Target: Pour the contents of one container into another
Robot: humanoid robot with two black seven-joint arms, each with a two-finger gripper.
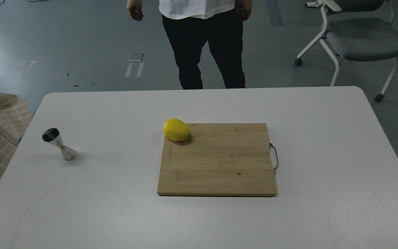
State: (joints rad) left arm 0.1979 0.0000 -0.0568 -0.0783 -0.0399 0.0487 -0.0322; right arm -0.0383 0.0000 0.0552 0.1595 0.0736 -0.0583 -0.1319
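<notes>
A small shiny steel jigger (59,144), the container that receives the pour, stands upright at the far left of the white table (323,138). It is hourglass-shaped, with its open cup facing up. The container to pour from is out of view. Neither of my arms nor either gripper shows in the head view.
A wooden cutting board (218,160) with a metal handle (274,156) on its right side lies mid-table. A yellow lemon (176,129) sits on the board's far left corner. A person (206,41) stands behind the far edge, a grey chair (358,34) at far right.
</notes>
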